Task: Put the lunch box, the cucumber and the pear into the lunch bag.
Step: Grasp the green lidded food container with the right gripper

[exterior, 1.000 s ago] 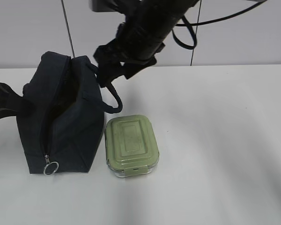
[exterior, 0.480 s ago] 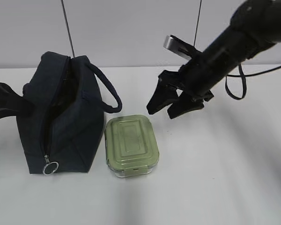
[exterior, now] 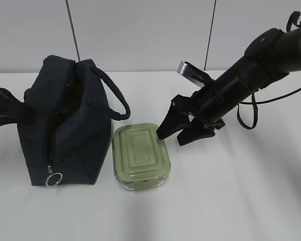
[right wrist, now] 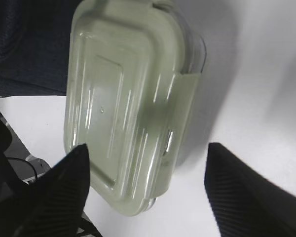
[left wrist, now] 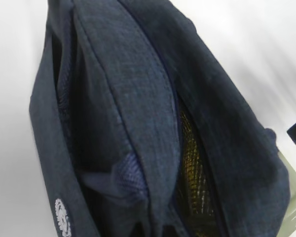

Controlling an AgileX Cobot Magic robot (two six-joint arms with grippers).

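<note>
Sage-green-lidded, clear-sided rectangular lunch box point(exterior: 141, 156) lying on the white table point(exterior: 241, 191), touching the dark navy fabric lunch bag point(exterior: 65, 125) on its right. Black right gripper point(exterior: 178, 131) spread wide and empty, just beyond the box's far end, nearer than the left. Box's long axis pointing toward that gripper; left gripper shut.

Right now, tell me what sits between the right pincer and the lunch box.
Nothing: in the exterior view one fingertip of the open right pincer already overlaps the lunch box's edge.
</note>
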